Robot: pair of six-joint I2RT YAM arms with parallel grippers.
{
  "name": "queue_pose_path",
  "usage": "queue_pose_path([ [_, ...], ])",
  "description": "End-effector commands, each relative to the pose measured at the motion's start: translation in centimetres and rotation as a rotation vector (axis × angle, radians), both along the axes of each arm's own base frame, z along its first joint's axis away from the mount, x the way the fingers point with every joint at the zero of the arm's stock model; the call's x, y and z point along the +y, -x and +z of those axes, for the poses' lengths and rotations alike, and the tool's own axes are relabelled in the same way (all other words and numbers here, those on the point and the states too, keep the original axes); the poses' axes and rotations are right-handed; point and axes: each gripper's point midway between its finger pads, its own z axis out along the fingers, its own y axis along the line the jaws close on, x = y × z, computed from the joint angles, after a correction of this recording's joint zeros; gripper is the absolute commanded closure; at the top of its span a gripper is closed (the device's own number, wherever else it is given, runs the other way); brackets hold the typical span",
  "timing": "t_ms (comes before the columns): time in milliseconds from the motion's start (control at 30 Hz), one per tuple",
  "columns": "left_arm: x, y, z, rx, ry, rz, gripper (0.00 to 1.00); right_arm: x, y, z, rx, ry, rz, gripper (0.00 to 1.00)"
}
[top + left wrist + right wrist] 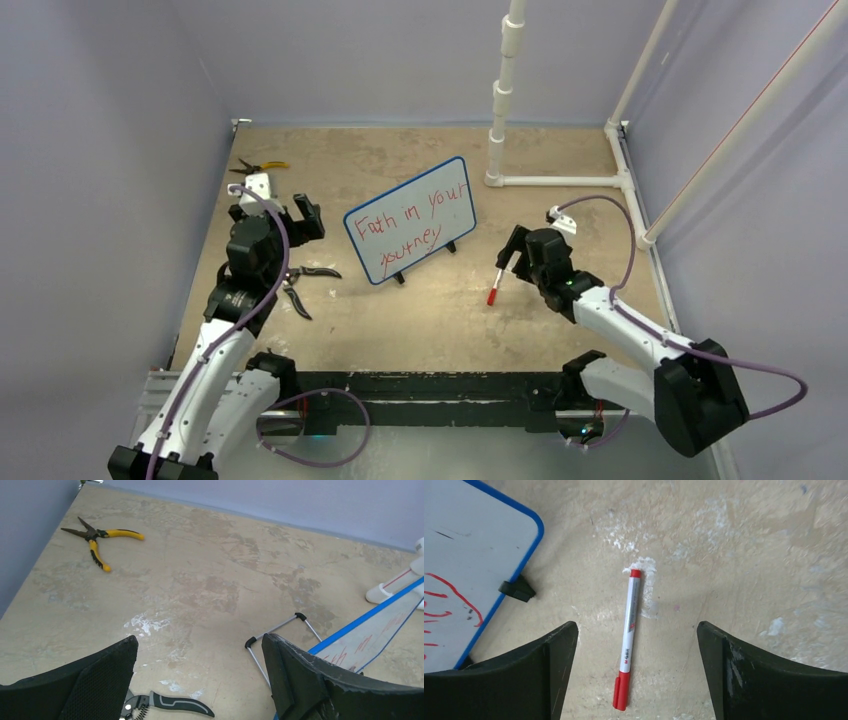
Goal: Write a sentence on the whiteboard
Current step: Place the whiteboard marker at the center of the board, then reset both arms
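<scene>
Left gripper (200,640) and right gripper (636,626) are spread, empty; white red-capped marker (630,615) lies on counter (400,330); blue-framed whiteboard (457,220) bears red handwritten sentence (412,228), apparently complete.

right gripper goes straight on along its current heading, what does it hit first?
Most likely the red marker, lying flat on the table midway in front of the open right gripper; depth unclear.

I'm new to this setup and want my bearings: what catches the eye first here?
The blue-framed whiteboard stands at the centre, with the sentence in red, reading roughly "Faith in your journey". Right of it a red marker lies on the table below the open right gripper. Yellow pliers lie in the far left corner.
</scene>
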Motion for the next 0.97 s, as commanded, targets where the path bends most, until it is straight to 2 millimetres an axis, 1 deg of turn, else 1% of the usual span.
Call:
queue_pose_path([
  [0,1.8,0.3,2.7,-0.041,0.034,0.109,0.06,-1.7,-1.7,5.9,-0.139,0.043,-0.072,0.07],
  [33,2.2,0.4,2.9,-0.032,0.033,0.133,0.05,-1.9,-1.8,7.0,-0.169,0.046,-0.072,0.05],
  [133,2.9,0.5,3.1,-0.021,0.032,0.177,0.04,-2.5,-1.8,11.4,-0.306,0.047,-0.061,0.03],
  [267,2.8,0.4,3.5,-0.020,0.020,0.164,0.03,-3.1,-1.1,16.8,-0.514,0.067,-0.010,0.03],
  [400,2.5,0.7,3.7,-0.038,0.004,0.133,0.03,-2.9,0.4,20.7,-0.693,0.020,0.035,0.03],
  [467,2.4,0.8,4.0,-0.051,0.000,0.121,0.03,-3.2,1.2,21.6,-0.747,0.010,0.041,0.03],
  [600,2.2,1.0,4.2,-0.065,-0.007,0.107,0.02,-3.3,2.3,22.7,-0.809,0.000,0.060,0.03],
  [733,2.4,1.0,4.1,-0.062,-0.014,0.113,0.01,-3.5,2.6,23.0,-0.830,-0.001,0.059,0.03],
  [933,2.4,0.8,3.4,-0.036,-0.021,0.119,0.01,-3.6,2.4,22.9,-0.815,0.004,0.050,0.03],
])
